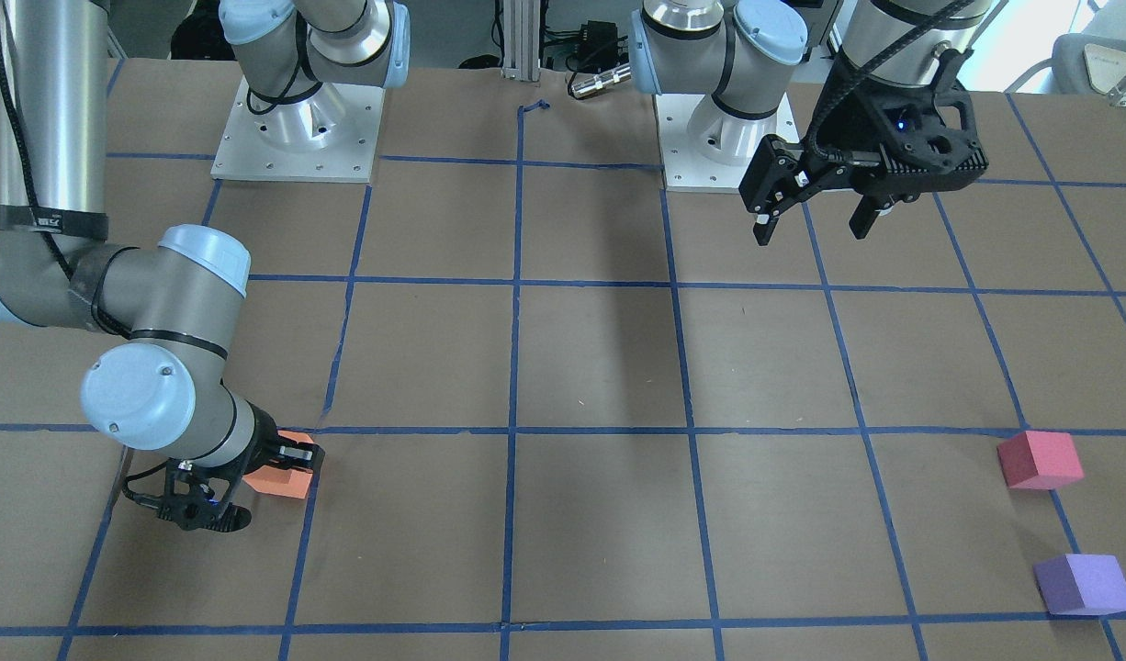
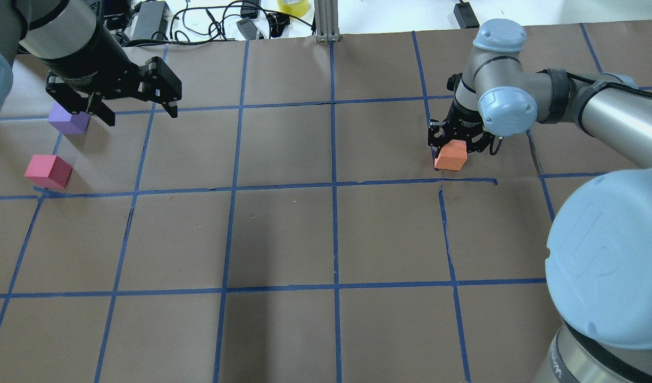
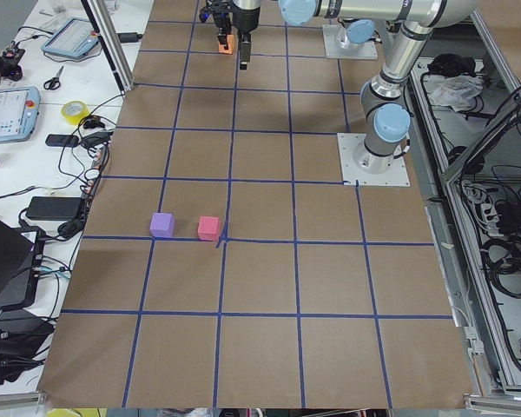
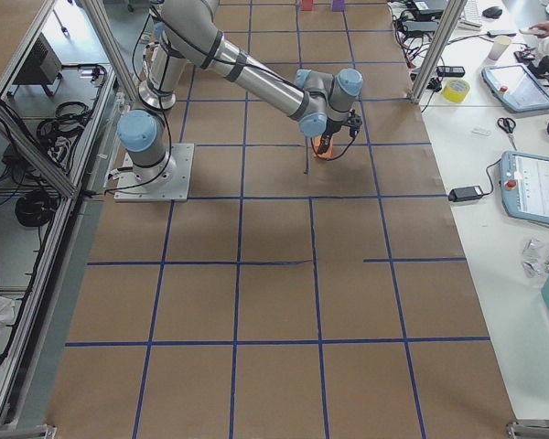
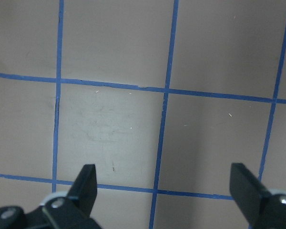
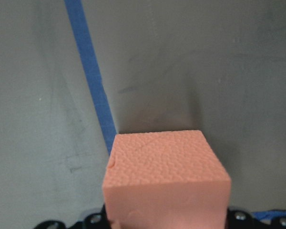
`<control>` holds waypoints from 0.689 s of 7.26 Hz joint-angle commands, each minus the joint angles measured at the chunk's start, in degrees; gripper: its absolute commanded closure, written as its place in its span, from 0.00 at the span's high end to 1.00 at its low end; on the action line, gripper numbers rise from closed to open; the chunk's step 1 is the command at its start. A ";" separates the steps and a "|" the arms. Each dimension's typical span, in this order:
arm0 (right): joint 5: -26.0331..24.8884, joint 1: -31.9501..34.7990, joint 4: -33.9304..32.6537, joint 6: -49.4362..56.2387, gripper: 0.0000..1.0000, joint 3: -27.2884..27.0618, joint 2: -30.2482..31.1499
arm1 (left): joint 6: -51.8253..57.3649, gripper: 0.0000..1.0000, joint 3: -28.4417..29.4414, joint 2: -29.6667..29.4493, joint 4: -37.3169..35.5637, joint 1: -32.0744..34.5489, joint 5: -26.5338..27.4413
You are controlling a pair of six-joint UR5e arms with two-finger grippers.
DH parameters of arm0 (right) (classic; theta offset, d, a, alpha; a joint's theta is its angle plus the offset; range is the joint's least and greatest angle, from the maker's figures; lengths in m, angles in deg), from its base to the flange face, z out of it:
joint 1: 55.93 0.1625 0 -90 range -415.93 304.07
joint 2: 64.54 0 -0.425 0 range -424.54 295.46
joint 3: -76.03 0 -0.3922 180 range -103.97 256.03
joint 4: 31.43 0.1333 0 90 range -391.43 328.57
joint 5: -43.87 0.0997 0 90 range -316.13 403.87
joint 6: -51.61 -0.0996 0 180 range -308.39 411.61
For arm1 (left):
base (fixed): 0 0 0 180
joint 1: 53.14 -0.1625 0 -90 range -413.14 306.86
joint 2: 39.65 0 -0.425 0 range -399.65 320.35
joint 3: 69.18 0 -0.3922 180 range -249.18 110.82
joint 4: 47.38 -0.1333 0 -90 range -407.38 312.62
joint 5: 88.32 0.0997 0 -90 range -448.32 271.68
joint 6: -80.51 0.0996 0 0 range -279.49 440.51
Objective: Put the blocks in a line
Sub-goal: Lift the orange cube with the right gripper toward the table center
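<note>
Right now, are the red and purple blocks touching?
Apart. The exterior left view shows a plain gap between the purple block and the red block, which sit side by side. The overhead view agrees.

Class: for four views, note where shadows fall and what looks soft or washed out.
Front-facing: a broad soft shadow darkens the middle of the table. Overhead: a like dark patch mid-table, and the bench beyond the far edge is washed out white. Right wrist: the orange block is sharp, its grain plain, with a dark shadow just behind it. Left wrist: even light, no glare, and the fingers look slightly soft.
</note>
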 commanded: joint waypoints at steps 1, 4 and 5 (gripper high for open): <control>0.46 1.42 0.21 0.03 0.00 1.56 2.05 | 0.00 1.00 0.00 -0.09 0.00 0.00 0.00; -0.68 12.83 -0.40 -0.76 0.00 5.25 1.03 | 0.00 1.00 0.00 -0.09 0.00 0.00 0.00; -0.07 15.29 -0.49 -0.50 0.00 5.87 0.32 | 0.00 1.00 0.00 -0.09 0.00 0.00 0.00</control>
